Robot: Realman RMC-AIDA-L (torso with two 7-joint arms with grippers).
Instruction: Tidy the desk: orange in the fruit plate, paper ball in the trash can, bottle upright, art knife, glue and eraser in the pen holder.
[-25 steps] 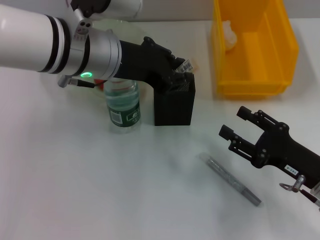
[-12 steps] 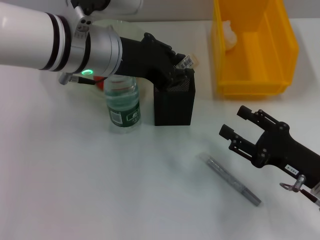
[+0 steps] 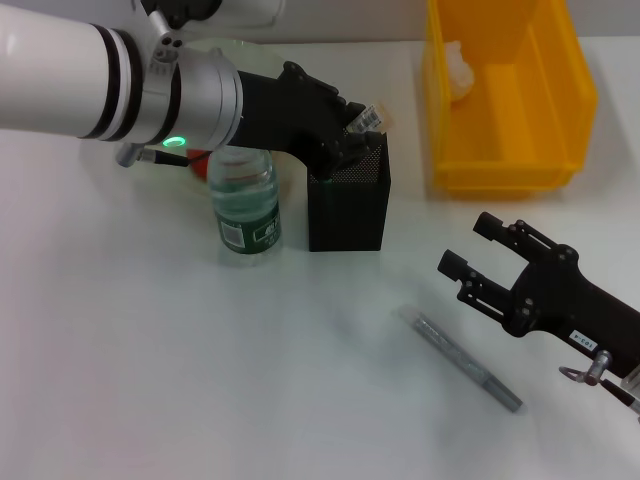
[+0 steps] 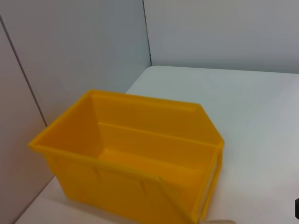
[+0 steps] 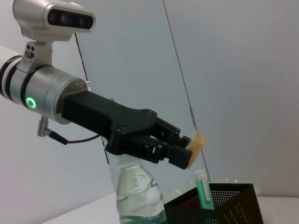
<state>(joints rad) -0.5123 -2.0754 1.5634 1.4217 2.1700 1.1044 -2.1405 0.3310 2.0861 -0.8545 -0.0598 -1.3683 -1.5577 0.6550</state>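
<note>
Left hand [image 3: 362,128]: reached across above the pen holder's open top, fingers closed on the eraser; in the right wrist view the same hand [image 5: 184,151] is seen from the side, raised clear of the holder's rim
Eraser [image 3: 372,119]: a small tan block with a label, pinched at the left hand's fingertips, held tilted just above the holder's mouth and not inside it; also seen at the fingertips in the right wrist view [image 5: 197,142]
Pen holder [image 3: 348,208]: a black mesh box standing upright on the tabletop, directly under the held eraser; a green-and-white stick is seen standing inside it in the right wrist view [image 5: 202,188]
Bottle [image 3: 244,205]: clear with a green label, upright, just beside the pen holder on the robot's left, partly covered by the left arm
Art knife [image 3: 460,359]: a slim grey stick lying flat on the tabletop, well apart from the holder, near the right hand
Right hand [image 3: 468,260]: low over the tabletop at the right, fingers spread apart, nothing held
Yellow bin [image 3: 510,165]: at the far right, a crumpled white paper ball [image 3: 459,70] lying inside it
Tabletop [image 3: 150,360]: white
</note>
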